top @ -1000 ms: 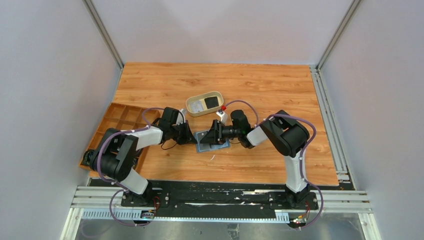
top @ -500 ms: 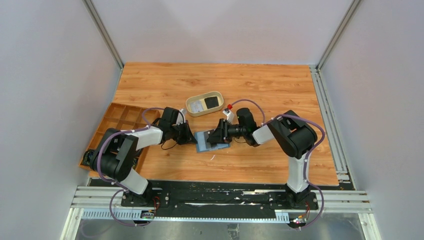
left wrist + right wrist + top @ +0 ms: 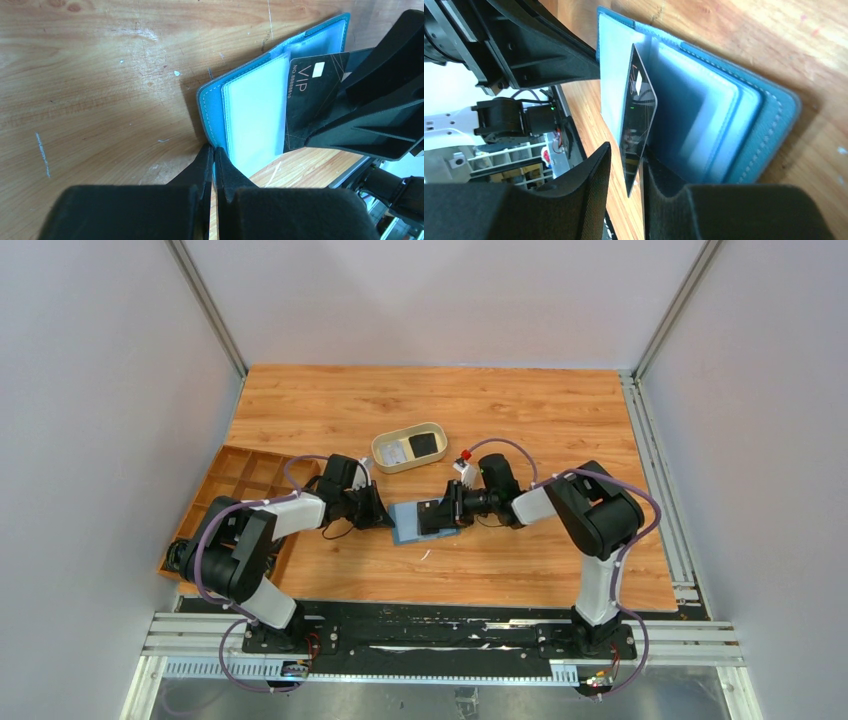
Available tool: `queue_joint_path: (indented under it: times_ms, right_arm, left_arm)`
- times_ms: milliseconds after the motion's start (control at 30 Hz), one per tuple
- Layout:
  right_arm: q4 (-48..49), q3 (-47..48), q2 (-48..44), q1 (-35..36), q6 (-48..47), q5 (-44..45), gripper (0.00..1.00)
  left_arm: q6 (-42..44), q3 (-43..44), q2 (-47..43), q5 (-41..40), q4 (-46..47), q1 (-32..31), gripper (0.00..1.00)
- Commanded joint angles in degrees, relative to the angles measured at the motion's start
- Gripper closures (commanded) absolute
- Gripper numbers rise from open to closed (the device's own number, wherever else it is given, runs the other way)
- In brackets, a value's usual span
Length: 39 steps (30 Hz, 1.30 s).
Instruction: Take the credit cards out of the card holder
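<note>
Beige tray (image 3: 409,447) behind holds seemingly two cards. Left claw (image 3: 214,161), pressed together, pins card holder (image 3: 250,112); right claw (image 3: 626,167) is closing on black card (image 3: 638,117).

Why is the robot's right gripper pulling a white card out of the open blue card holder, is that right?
Not quite: the card is black, not white, with VIP printed on it, as the left wrist view shows. The right gripper is still closing on it at the open blue card holder.

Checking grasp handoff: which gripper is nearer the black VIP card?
Right. The right gripper has the black VIP card between its fingers, above the open teal card holder. The left gripper is shut on the holder's near edge, away from the card.
</note>
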Motion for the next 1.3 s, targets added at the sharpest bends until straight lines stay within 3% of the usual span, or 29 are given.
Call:
queue_joint_path:
  times_ms: [0, 333, 533, 933, 1267]
  right_arm:
    - [-12.7, 0.0, -4.1, -2.0, -8.5, 3.1, 0.71]
    - [-38.6, 11.0, -12.1, -3.5, -22.6, 11.8, 1.0]
    - [-48.2, 25.9, -10.6, -4.1, -26.5, 14.5, 1.0]
    - [-64.7, 61.0, 12.4, -5.3, -33.4, 17.9, 1.0]
    - [-67.2, 70.2, 20.8, -5.5, -34.8, 20.2, 1.0]
  left_arm:
    - [3.4, -3.2, 3.5, -8.4, -7.4, 0.2, 1.0]
    - [3.4, -3.5, 3.1, -8.3, -7.1, 0.2, 1.0]
    - [3.5, -3.5, 2.6, -8.1, -7.0, 0.2, 1.0]
    - [3.3, -4.5, 1.0, -7.9, -6.5, 0.2, 1.0]
    - [3.9, -4.4, 0.1, -8.5, -7.4, 0.2, 1.0]
